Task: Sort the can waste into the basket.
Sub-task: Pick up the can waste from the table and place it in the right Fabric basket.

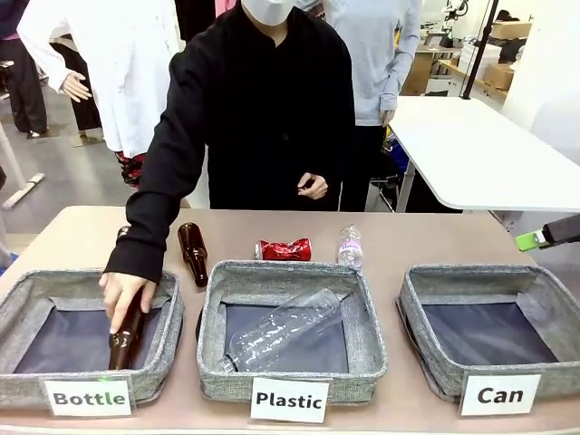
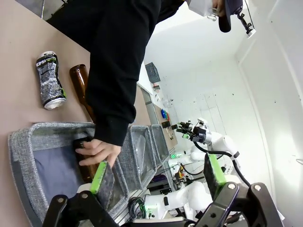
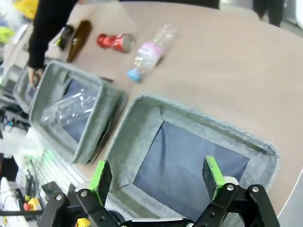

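So on the bench (image 1: 453, 240), three in a row up front: Bottle basket (image 1: 18, 304) left, Plastic basket (image 1: 212, 362) middle, Can basket (image 1: 413, 337) right. Behind the middle one sit a glass bottle (image 1: 193, 254), crushed can (image 1: 284, 250) and small plastic bottle (image 1: 351, 246); the other can (image 2: 49, 80) is further left.

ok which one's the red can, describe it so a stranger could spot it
Find the middle basket, labelled Plastic. Just beyond its far rim lies the crushed can. It is shiny red, between a brown glass bottle and a small clear bottle.
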You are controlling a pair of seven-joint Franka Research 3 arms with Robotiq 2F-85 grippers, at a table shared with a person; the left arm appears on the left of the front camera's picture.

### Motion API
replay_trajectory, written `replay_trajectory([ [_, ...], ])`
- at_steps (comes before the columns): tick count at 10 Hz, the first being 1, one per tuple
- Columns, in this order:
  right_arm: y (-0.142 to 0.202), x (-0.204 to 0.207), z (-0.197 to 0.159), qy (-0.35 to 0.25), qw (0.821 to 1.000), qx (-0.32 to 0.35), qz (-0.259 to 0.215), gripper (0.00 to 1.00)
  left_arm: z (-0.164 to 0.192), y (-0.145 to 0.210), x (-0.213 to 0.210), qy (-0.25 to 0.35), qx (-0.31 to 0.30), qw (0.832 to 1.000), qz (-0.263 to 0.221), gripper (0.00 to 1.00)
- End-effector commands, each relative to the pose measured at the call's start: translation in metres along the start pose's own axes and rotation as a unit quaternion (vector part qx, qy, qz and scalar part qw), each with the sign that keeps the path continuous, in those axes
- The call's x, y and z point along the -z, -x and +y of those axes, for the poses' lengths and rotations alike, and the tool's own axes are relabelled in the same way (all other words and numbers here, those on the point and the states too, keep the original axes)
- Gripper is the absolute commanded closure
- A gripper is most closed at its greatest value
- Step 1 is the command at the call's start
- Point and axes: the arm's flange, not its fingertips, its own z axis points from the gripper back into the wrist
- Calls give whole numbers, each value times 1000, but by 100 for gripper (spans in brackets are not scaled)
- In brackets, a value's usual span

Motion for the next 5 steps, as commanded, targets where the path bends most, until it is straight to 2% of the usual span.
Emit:
replay_trajectory([
  [1,1,-5,9,-15,1000,-19,10,0,-1,3,2,11,11,1000,-7,0],
  [3,0,2,-1,1,1000,1,3,0,-1,3,2,11,11,1000,-7,0],
  [4,-46,36,27,38,994,-41,93,0,-1,3,2,11,11,1000,-7,0],
  [5,-94,70,51,73,985,-64,145,0,-1,3,2,11,11,1000,-7,0],
])
